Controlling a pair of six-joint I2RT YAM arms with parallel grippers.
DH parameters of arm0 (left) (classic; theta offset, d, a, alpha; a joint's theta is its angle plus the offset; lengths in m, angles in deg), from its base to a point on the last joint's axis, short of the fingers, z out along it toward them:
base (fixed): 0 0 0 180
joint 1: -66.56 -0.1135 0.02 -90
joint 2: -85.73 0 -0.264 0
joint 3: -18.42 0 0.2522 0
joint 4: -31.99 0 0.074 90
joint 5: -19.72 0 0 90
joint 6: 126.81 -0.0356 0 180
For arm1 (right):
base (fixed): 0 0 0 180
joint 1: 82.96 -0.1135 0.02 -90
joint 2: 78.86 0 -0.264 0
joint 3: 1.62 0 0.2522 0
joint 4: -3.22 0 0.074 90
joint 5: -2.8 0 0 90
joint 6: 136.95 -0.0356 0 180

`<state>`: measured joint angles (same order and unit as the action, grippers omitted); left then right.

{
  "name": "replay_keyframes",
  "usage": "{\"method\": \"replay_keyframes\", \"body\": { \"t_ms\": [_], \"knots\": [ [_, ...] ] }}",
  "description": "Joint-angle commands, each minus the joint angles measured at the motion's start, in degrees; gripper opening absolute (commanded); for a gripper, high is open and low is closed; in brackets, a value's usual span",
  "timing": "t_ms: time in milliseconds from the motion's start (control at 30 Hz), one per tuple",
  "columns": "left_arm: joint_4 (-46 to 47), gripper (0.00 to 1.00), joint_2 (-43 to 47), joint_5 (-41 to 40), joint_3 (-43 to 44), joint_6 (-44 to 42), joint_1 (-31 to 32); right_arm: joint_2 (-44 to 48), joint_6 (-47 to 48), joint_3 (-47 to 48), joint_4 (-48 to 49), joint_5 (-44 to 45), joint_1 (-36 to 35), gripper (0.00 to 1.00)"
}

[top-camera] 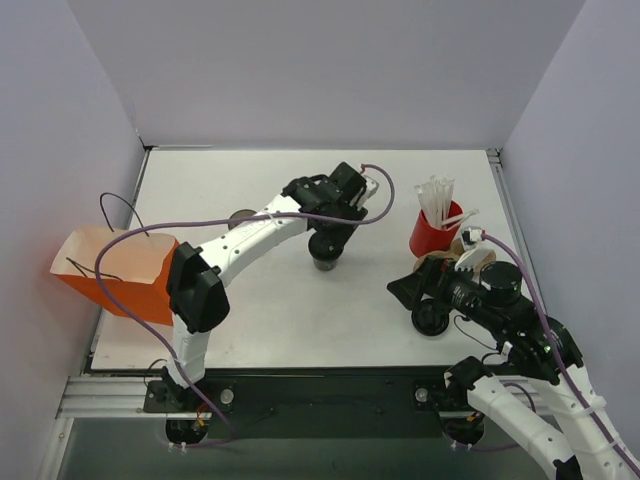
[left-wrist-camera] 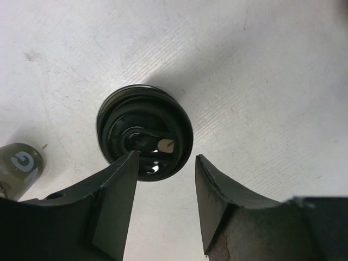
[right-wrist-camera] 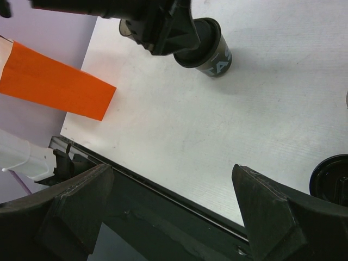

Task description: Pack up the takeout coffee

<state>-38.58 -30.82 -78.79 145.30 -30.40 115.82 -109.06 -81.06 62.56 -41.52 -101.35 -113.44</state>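
Note:
The takeout coffee (top-camera: 325,258), a small dark cup with a black round lid, stands upright in the middle of the table. In the left wrist view I look down on its lid (left-wrist-camera: 144,133). My left gripper (left-wrist-camera: 166,156) hangs just above it, open. Its left fingertip (left-wrist-camera: 130,157) overlaps the lid's near edge in that view, and nothing lies between the jaws. The right wrist view shows the same cup (right-wrist-camera: 213,51) beneath the left arm's wrist. My right gripper (right-wrist-camera: 173,169) is wide open and empty at the near right (top-camera: 405,292).
An orange paper bag (top-camera: 115,270) stands open at the table's left edge. A lidless dark cup with a greenish label (left-wrist-camera: 19,166) sits left of the coffee. A red cup of white stirrers (top-camera: 435,235) stands at the right, with a flat black lid (top-camera: 430,320) below my right gripper.

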Motion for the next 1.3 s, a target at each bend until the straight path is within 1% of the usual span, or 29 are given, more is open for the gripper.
{"method": "replay_keyframes", "body": {
  "t_ms": [0, 33, 67, 133, 167, 200, 267, 300, 333, 367, 400, 433, 467, 500, 533, 567, 667, 700, 767, 833, 1033, 1100, 1200, 1233, 1267],
  "knots": [
    [6.09, 0.58, 11.51, 2.44, -4.21, 2.28, -4.95, -5.55, -2.19, 2.23, 3.03, 2.37, -0.2, 0.96],
    [6.97, 0.59, 12.74, 3.75, -5.88, 2.55, -6.09, -6.62, -2.71, 2.76, 4.43, 2.9, -0.28, 0.96],
    [8.81, 0.59, 15.28, 4.9, -9.55, 3.25, -8.71, -8.02, -3.07, 3.11, 4.96, 3.51, -0.28, 0.95],
    [11.1, 0.6, 18.79, 10.25, -13.52, 3.69, -11.27, -12.59, -3.16, 3.9, 7.67, 3.87, -0.28, 0.95],
    [14.07, 0.6, 20.04, 12.01, -18.24, 3.78, -13.81, -14.35, -3.42, 4.69, 8.56, 3.87, -0.2, 0.95],
    [15.84, 0.6, 21.27, 16.03, -20.46, 3.78, -14.88, -18.37, -3.42, 5.04, 9.53, 3.7, -0.28, 0.93],
    [22.25, 0.6, 25.13, 20.44, -25.91, 4.04, -18.21, -22.43, -3.6, 6.18, 12.95, 3.34, -0.28, 0.92],
    [24.71, 0.6, 26.28, 24.47, -31.07, 4.48, -19.62, -26.89, -3.6, 6.88, 13.83, 3.25, -0.11, 0.91],
    [28.83, 0.6, 28.2, 26.68, -33.21, 5.18, -20.77, -29.28, -3.42, 7.76, 15.24, 2.99, -0.19, 0.9],
    [30.69, 0.6, 28.74, 28.01, -35.06, 6.75, -21.74, -31.66, -2.81, 9.77, 15.77, 2.99, -0.19, 0.89],
    [33.76, 0.6, 29.62, 31.07, -38.38, 7.55, -24.27, -36.2, -2.37, 11.1, 16.13, 2.82, -0.19, 0.88],
    [34.92, 0.6, 29.72, 32.67, -39.54, 8.78, -24.99, -38.51, -1.58, 12.42, 16.22, 2.73, -0.46, 0.88],
    [35.98, 0.6, 29.63, 34.16, -41.3, 9.14, -26.65, -42.89, -1.23, 14.95, 16.3, 2.47, -0.2, 0.87],
    [37.12, 0.6, 29.28, 37.22, -41.75, 9.4, -27.19, -45.02, -0.96, 16.11, 16.22, 1.94, -0.02, 0.87],
    [37.3, 0.6, 29.02, 38.21, -41.93, 9.49, -27.63, -47.04, -0.44, 17.34, 16.13, 1.07, 0.16, 0.87],
    [37.48, 0.59, 28.75, 38.92, -42.28, 9.49, -27.89, -50.54, 0.61, 19.35, 16.22, 0.62, 0.42, 0.86],
    [38.53, 0.6, 28.48, 39.71, -43.77, 9.41, -27.99, -56.52, 3.51, 22.87, 15.26, -1.31, 1.21, 0.86],
    [39.84, 0.6, 28.57, 39.71, -45.52, 9.49, -27.99, -57.86, 4.39, 23.84, 14.73, -1.75, 1.47, 0.86],
    [39.68, 0.6, 28.22, 40.06, -45.54, 10.02, -27.99, -61.36, 5.8, 25.34, 13.67, -2.8, 1.91, 0.87],
    [38.1, 0.6, 27.17, 41.2, -44.31, 9.15, -27.99, -64.09, 8.17, 27.19, 12.88, -3.68, 2.44, 0.87],
    [38.8, 0.6, 27.87, 39.89, -45.09, 9.58, -27.99, -70.69, 13.45, 31.14, 10.68, -8.43, 2.62, 0.87],
    [38.54, 0.6, 28.05, 39.1, -44.92, 9.49, -27.99, -72.1, 14.5, 31.76, 10.77, -10.97, 2.62, 0.84],
    [38.01, 0.6, 27.78, 38.14, -44.92, 9.23, -27.99, -74.56, 14.86, 32.29, 10.59, -14.83, 2.53, 0.75],
    [37.92, 0.6, 27.78, 37.78, -44.92, 9.14, -27.99, -75.35, 14.86, 32.21, 10.68, -15.37, 2.44, 0.71],
    [37.49, 0.6, 27.7, 37.26, -44.83, 9.05, -27.9, -75.62, 14.95, 32.12, 10.68, -15.81, 2.36, 0.68]
  ]
}}
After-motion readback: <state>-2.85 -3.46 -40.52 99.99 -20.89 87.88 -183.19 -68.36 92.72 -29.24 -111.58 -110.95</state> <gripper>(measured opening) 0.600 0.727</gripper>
